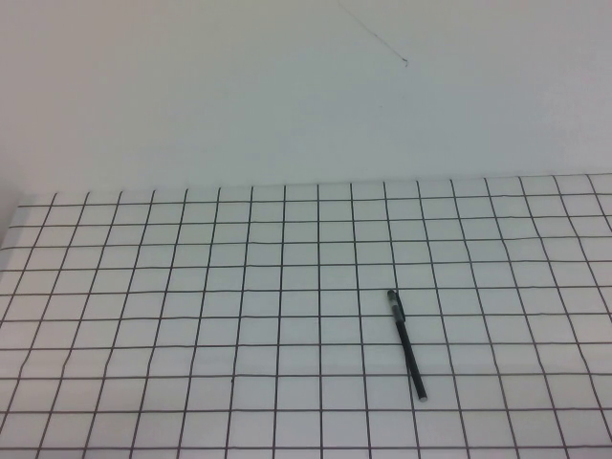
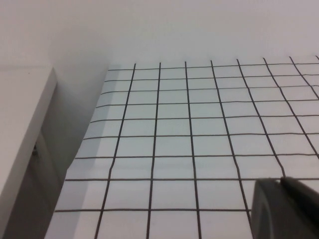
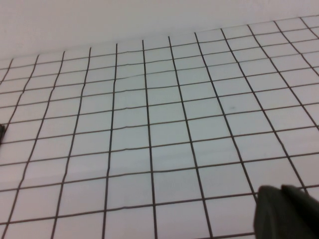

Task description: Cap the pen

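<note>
The pen (image 1: 406,344) lies on the gridded white mat right of centre in the high view, thin, black and about three squares long. Its thin dark end points toward the near edge. Its far end looks thicker, with a greyish band. I see no separate cap. Neither gripper shows in the high view. My left gripper (image 2: 282,180) shows only in the left wrist view, its dark fingers pressed together over bare mat. My right gripper (image 3: 280,188) shows only in the right wrist view, also shut and empty. A small dark end (image 3: 1,132) shows at that view's edge.
The gridded mat (image 1: 191,316) covers the table up to a plain white back wall (image 1: 287,86). In the left wrist view a white ledge (image 2: 20,129) stands beside the mat's edge, with a dark gap between them.
</note>
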{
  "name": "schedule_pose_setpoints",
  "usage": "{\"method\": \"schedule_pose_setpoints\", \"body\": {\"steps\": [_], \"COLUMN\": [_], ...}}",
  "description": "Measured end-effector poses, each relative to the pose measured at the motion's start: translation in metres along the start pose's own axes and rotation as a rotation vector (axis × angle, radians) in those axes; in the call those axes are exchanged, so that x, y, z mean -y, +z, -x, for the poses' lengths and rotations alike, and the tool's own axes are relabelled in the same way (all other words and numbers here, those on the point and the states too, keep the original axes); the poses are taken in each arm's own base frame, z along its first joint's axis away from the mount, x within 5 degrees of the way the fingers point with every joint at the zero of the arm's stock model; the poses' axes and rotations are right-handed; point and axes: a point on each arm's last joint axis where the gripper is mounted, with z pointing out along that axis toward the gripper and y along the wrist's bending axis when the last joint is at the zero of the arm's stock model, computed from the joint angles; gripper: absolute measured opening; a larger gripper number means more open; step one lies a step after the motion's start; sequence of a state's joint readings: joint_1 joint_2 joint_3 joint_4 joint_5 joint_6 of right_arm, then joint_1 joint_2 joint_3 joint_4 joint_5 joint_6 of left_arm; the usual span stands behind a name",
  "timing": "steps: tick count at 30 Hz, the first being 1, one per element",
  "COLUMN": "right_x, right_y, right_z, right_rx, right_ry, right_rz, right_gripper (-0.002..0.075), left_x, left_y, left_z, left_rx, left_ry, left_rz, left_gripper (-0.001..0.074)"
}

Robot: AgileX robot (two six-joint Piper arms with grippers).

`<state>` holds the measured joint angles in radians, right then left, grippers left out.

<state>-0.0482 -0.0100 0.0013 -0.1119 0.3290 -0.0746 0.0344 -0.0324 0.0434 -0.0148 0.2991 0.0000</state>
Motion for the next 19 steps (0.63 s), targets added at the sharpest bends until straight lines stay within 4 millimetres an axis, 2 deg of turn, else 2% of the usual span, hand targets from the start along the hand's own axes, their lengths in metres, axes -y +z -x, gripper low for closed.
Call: {"method": "schedule_pose_setpoints", "body": {"steps": [19], "right_x": [0.0], "right_y": [0.0], "right_z": [0.0], "right_rx": [0.0], "right_ry": [0.001], "right_rz": [0.0], "right_gripper": [-0.0001], "left_x": [0.0036], "left_y": [-0.0001], "left_z": [-0.0001], "left_rx": [-0.003], "left_ry": [-0.059], "left_rz": [-0.057], "left_gripper": [0.0]}}
